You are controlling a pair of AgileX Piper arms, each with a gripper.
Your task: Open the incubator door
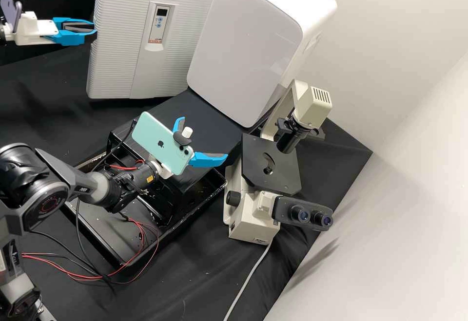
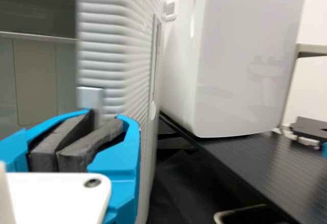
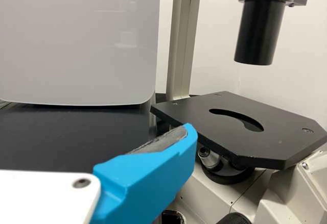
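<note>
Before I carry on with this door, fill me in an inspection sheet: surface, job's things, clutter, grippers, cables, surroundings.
Surface: black cloth, creased; spills, nothing seen.
Job's things: ribbed incubator door stands open; shelved interior visible behind it.
Clutter: black tray under one arm; microscope farther right in the high view.
Grippers: left shut, at the door's edge; right open, near the microscope, holding nothing.
Cables: red wires over the tray; pale cable from the microscope.
Surroundings: white cabinet, pale wall.
</note>
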